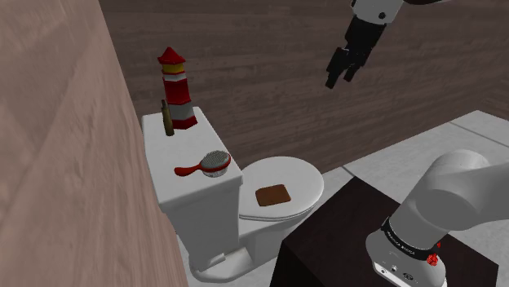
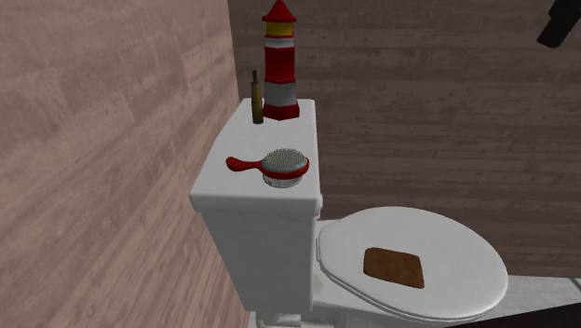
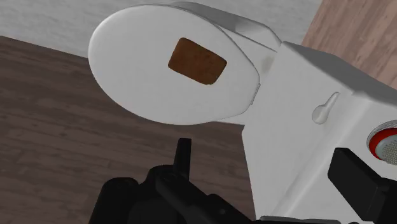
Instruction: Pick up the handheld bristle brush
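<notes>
End effector hangs high in the air, fingers apart, well off to the shoulder view's right of the toilet tank. The red-handled brush lies bristles-up on the tank's near end, with a lighthouse figure at the far end.

**White Arm, Black Hand**

A glossy white, rounded arm link sits at four o'clock in the shoulder view. It meets a dark joint band printed with small white lettering. A red mark shows at the band's five o'clock, above a white base collar. At one o'clock, a white wrist segment with dark trim carries the all-black, blocky gripper. In the wrist view its matte black fingers look slim and angular.
</notes>
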You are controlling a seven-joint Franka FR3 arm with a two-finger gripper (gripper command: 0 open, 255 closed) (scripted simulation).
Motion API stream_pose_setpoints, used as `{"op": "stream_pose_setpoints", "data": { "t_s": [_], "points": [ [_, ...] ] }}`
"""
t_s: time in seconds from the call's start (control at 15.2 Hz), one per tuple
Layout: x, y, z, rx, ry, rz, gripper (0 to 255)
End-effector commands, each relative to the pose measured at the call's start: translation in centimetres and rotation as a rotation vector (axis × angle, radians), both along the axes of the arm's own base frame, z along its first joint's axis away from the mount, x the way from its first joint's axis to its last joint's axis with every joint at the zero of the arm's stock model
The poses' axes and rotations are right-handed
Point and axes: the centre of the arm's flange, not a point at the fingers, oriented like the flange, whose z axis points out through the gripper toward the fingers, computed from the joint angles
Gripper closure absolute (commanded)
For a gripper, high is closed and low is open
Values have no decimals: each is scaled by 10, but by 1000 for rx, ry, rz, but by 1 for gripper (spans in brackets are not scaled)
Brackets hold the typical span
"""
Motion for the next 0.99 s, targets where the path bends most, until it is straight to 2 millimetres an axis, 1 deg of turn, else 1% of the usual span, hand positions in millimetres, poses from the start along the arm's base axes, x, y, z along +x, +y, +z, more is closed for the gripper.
{"op": "stream_pose_setpoints", "data": {
  "t_s": [0.0, 0.46, 0.92],
  "points": [
    [0, 0, 0, 0, 0, 0, 0],
    [63, 39, -46, 19, -3, 227, 0],
    [116, 93, -91, 39, -7, 455, 0]
  ]
}}
